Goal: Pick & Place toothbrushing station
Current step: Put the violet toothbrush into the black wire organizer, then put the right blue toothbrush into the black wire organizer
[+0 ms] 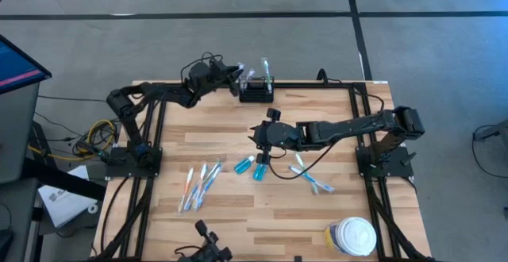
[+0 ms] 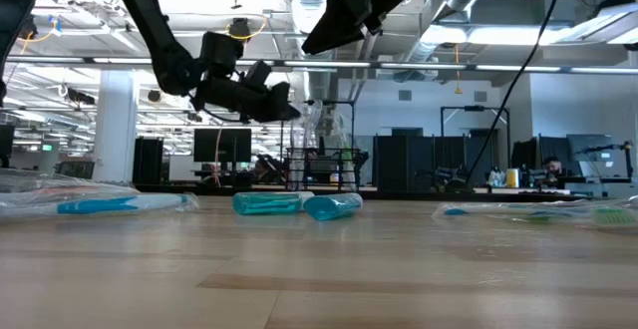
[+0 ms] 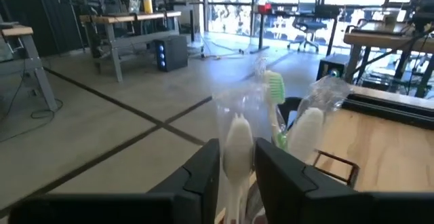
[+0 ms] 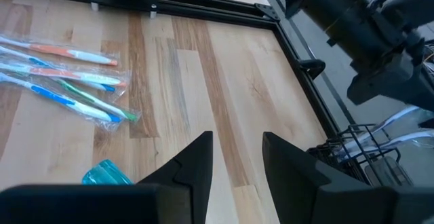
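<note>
**Letting a wrapped brush go at the caddy**

I am watching from the near edge outward. The wrapped toothbrushes [image 1: 200, 184] and blue tubes [image 1: 251, 167] are lying loose mid-table. Above them my right gripper [image 1: 260, 135] is hovering, jaws parted and empty. At the far edge the toothbrushing station [image 1: 256, 92] is sitting against the frame, and my left gripper [image 3: 236, 161] is hanging just beside it — fingers spread around a wrapped toothbrush [image 3: 237, 142], not visibly pinching. I judge this the release step; next I am planning a clean retreat without snagging the wrapper.
</note>
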`<state>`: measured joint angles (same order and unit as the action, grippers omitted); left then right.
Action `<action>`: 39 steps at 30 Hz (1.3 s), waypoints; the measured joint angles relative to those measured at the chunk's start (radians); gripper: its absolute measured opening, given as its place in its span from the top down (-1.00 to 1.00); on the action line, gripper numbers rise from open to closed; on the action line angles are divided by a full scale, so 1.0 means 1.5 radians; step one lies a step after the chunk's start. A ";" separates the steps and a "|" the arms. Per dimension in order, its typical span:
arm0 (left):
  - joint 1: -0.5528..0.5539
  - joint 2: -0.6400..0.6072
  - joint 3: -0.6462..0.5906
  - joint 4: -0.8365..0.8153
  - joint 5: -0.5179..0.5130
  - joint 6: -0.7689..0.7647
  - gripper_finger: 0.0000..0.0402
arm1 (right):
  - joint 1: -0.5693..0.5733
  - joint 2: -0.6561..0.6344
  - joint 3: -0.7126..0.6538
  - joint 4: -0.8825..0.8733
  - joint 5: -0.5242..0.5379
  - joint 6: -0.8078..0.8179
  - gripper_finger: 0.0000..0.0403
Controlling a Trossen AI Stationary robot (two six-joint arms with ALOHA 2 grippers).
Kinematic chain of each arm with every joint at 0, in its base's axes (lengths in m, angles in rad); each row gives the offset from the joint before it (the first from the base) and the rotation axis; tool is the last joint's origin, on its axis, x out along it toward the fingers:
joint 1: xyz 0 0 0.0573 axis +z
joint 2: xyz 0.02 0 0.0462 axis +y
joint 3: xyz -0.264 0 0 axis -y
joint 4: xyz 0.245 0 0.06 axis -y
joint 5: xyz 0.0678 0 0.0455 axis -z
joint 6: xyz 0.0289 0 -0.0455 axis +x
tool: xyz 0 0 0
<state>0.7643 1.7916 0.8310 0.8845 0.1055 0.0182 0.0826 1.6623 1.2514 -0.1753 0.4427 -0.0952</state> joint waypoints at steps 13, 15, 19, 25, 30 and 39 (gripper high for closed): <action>-0.017 -0.130 -0.023 -0.192 0.000 0.000 0.56 | 0.000 0.000 0.000 -0.006 0.000 0.012 0.41; -0.024 -0.155 -0.043 -0.193 0.000 0.000 0.56 | 0.000 0.000 0.000 -0.006 0.000 0.012 0.41; -0.043 -0.203 -0.095 -0.197 0.000 -0.006 0.56 | 0.002 0.000 0.000 -0.006 0.000 0.012 0.41; -0.093 -0.271 -0.175 -0.196 0.000 -0.029 0.56 | 0.002 0.000 0.000 -0.008 0.000 0.012 0.41; -0.158 -0.309 -0.219 -0.195 0.000 -0.057 0.56 | 0.002 0.000 0.000 -0.011 0.000 0.020 0.41; -0.295 -0.313 -0.238 -0.195 -0.038 -0.071 0.56 | 0.009 0.000 0.000 -0.124 -0.001 0.080 0.41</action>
<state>0.3223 1.3216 0.4744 0.5923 0.0483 -0.0877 0.0957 1.6623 1.2514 -0.3618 0.4416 0.0243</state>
